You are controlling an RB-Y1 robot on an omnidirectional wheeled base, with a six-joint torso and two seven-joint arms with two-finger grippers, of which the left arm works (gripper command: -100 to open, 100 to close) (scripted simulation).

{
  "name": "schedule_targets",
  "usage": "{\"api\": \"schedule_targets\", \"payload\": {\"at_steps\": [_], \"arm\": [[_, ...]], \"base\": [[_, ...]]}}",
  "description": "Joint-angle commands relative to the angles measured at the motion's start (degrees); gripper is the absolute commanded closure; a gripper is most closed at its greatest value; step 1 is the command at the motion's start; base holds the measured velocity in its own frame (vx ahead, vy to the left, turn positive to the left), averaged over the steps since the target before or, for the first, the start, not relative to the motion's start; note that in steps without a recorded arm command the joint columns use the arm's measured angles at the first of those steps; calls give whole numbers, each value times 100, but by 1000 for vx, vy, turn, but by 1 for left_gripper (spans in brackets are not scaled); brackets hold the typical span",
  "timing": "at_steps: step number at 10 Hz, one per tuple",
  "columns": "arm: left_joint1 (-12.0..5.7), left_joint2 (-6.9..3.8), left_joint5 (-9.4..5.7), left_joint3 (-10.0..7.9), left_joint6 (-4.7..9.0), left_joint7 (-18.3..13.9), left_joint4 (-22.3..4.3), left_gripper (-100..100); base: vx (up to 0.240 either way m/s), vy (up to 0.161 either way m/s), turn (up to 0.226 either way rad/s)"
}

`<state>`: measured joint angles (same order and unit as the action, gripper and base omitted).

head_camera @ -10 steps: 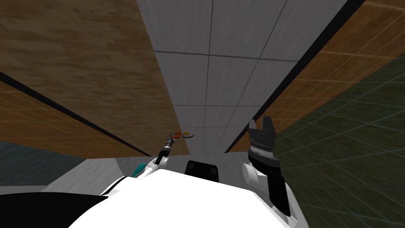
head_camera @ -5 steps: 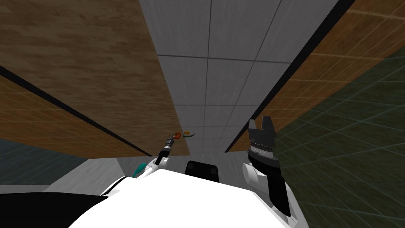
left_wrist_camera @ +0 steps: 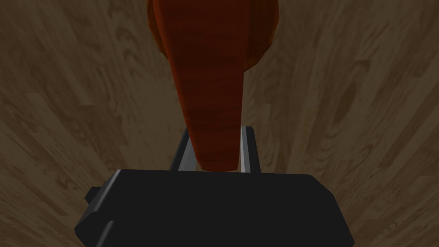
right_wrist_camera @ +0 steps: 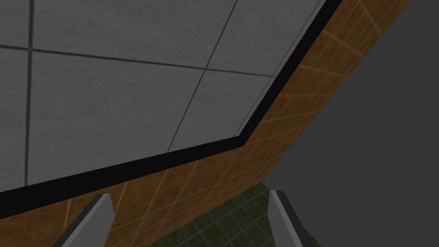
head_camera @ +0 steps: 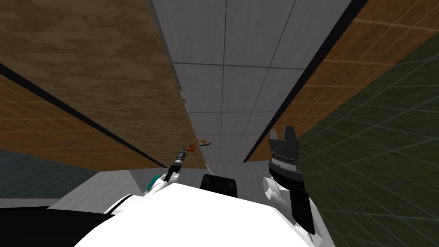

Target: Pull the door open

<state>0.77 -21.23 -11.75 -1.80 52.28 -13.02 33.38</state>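
Observation:
A brown wooden door (head_camera: 107, 64) stands ajar on my left, its thin edge turned toward the gap. Low on that edge sits its red-orange lever handle (head_camera: 191, 148). My left gripper (head_camera: 187, 151) reaches up to it. In the left wrist view the red-brown handle (left_wrist_camera: 214, 98) runs down between the two fingers (left_wrist_camera: 248, 148), which press its sides, so the left gripper (left_wrist_camera: 214, 150) is shut on it, with the door's wood (left_wrist_camera: 343, 107) close behind. A second lever (head_camera: 205, 142) shows on the door's far side. My right gripper (head_camera: 285, 137) is raised at the right, open (right_wrist_camera: 188, 218) and holding nothing.
Grey tiled floor (head_camera: 240, 98) runs through the doorway ahead. An orange-brown wall (head_camera: 343, 77) with a black skirting strip bounds it on the right, beside a dark green tiled surface (head_camera: 386, 150). Another orange-brown wall (head_camera: 43, 128) lies to the left of the door.
My left gripper has closed on the handle. The door has swung a little toward me, so its edge face now shows and the gap is wider. The right arm has not moved.

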Motion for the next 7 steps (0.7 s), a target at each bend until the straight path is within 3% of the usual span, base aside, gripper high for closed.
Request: {"api": "schedule_targets", "payload": {"at_steps": [1, 2, 4, 7], "arm": [[78, -154, -13, -16, 42, -99, -105, 100], [78, -154, -13, -16, 42, -99, -105, 100], [157, -242, 56, 132, 193, -272, -77, 100], [200, -292, 181, 391, 406, -506, -2, 100]], "base": [[-174, -43, -102], [-126, -22, -10], [-181, -6, -162], [-195, 64, -181]]}}
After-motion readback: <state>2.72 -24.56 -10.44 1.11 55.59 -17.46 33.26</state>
